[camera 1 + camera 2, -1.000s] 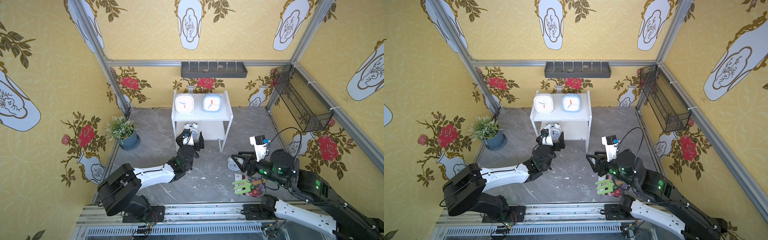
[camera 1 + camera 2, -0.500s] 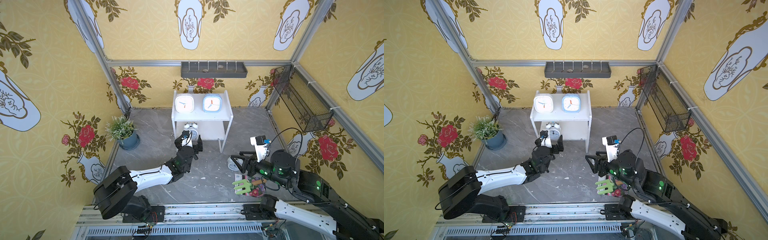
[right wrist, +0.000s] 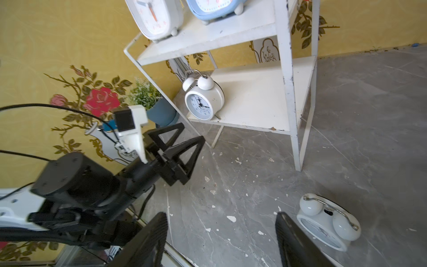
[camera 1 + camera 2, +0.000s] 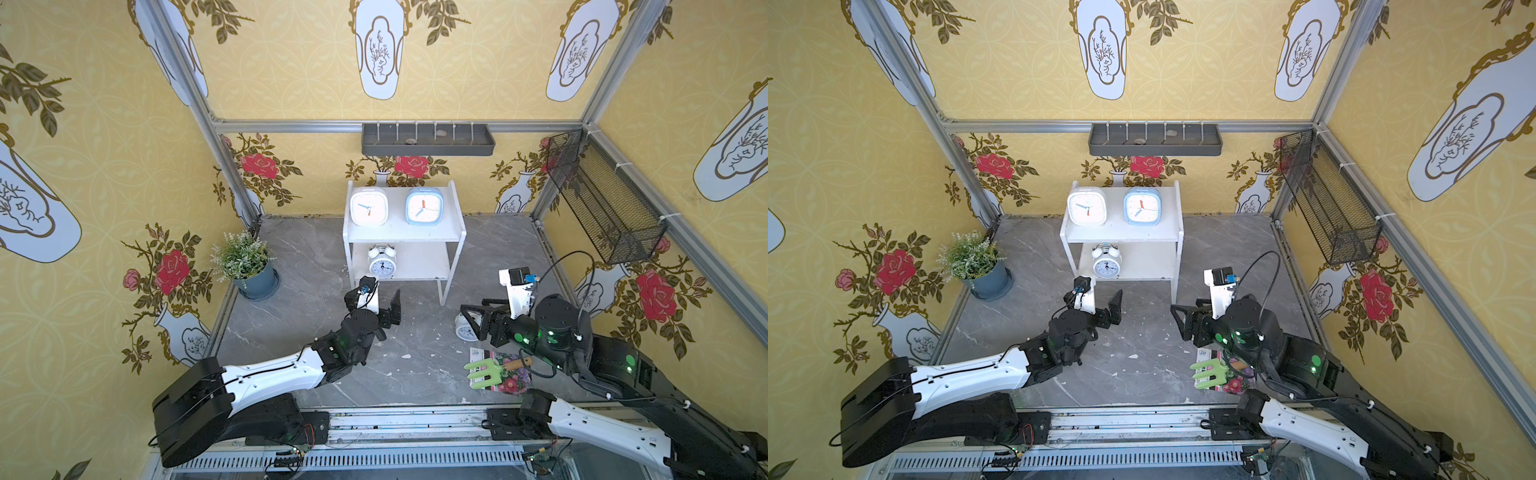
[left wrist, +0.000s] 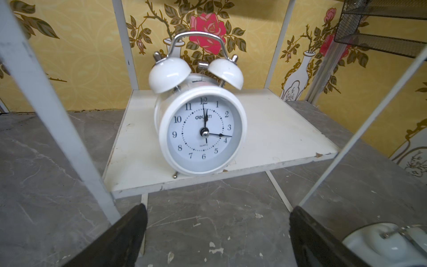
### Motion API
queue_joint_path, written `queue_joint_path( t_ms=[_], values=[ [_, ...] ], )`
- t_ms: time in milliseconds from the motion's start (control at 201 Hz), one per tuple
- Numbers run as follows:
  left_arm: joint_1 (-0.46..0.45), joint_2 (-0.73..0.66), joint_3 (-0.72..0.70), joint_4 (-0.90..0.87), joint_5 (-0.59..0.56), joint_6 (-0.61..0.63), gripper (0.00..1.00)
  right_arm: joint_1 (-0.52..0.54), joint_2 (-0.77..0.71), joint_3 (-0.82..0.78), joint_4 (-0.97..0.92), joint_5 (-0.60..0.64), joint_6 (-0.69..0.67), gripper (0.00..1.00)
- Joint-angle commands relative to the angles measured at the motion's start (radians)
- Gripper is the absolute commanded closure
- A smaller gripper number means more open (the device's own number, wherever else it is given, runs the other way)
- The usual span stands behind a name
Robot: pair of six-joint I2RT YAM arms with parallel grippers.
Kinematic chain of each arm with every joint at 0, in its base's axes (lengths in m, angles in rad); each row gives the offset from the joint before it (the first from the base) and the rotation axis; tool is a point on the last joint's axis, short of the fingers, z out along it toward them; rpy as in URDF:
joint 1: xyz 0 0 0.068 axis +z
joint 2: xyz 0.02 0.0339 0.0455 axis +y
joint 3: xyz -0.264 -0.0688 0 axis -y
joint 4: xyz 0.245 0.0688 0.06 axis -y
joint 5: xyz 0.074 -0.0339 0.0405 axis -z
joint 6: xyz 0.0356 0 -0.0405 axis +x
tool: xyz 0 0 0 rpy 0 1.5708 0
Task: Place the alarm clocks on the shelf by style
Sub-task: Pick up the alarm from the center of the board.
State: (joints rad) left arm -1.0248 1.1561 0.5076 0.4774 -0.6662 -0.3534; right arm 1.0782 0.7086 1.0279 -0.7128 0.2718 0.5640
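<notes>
The white shelf (image 4: 405, 232) stands at the back wall. On its top board stand a white rounded-square alarm clock (image 4: 369, 206) and a light blue one (image 4: 424, 206). A white twin-bell clock (image 4: 382, 259) stands upright at the left of the lower board (image 5: 277, 129). My left gripper (image 4: 376, 301) hangs open and empty just in front of it, above the floor. A second twin-bell clock (image 3: 328, 225) stands upright on the floor. My right gripper (image 3: 221, 238) is open beside it, and the clock lies outside the jaws.
A potted plant (image 4: 245, 266) stands left of the shelf. A green garden fork (image 4: 486, 372) lies on a flowered packet (image 4: 509, 380) near the front right. A grey wall tray (image 4: 428, 139) and a black mesh basket (image 4: 602, 199) hang on the walls.
My left gripper has drawn back from the lower board toward the front, leaving the twin-bell clock standing there. The right gripper's jaws have spread wider.
</notes>
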Motion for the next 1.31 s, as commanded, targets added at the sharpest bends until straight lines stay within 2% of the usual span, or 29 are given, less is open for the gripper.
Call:
queue_joint_path(
  t_ms=[0,120,244,304,378,428,553,797,971,1175,1250,1305],
  values=[
    [-0.013,-0.109,-0.014,-0.275,0.018,-0.091,0.01,-0.001,0.076,0.025,-0.091,0.061,0.050,0.27],
    [-0.016,-0.294,-0.037,-0.538,0.001,-0.169,0.01,-0.003,0.144,0.019,-0.087,0.042,0.062,0.33],
    [0.003,-0.451,-0.003,-0.815,-0.048,-0.250,0.01,-0.009,0.136,-0.008,-0.065,0.053,0.083,0.44],
    [0.060,-0.460,0.035,-0.930,-0.006,-0.307,0.01,-0.013,0.126,-0.022,-0.064,0.065,0.102,0.46],
    [0.160,-0.421,0.084,-1.032,0.096,-0.377,0.08,-0.034,0.132,-0.041,-0.086,0.080,0.136,0.46],
    [0.187,-0.384,0.109,-1.071,0.127,-0.418,0.11,-0.068,0.153,-0.048,-0.101,0.057,0.148,0.46],
    [0.190,-0.350,0.127,-1.026,0.161,-0.441,0.15,-0.215,0.208,-0.095,-0.107,-0.066,0.150,0.47],
    [0.192,-0.320,0.111,-0.923,0.210,-0.484,0.29,-0.446,0.173,-0.198,-0.019,-0.230,0.122,0.41],
    [0.193,-0.273,0.121,-0.935,0.243,-0.513,0.30,-0.597,0.181,-0.252,0.053,-0.386,0.081,0.43],
    [0.193,-0.302,0.108,-0.924,0.261,-0.533,0.28,-0.641,0.197,-0.266,0.079,-0.407,0.046,0.44],
    [0.195,-0.313,0.101,-0.917,0.265,-0.533,0.28,-0.643,0.215,-0.260,0.095,-0.409,0.027,0.41],
    [0.196,-0.322,0.096,-0.919,0.264,-0.534,0.27,-0.643,0.235,-0.256,0.110,-0.402,0.016,0.34]
  ],
)
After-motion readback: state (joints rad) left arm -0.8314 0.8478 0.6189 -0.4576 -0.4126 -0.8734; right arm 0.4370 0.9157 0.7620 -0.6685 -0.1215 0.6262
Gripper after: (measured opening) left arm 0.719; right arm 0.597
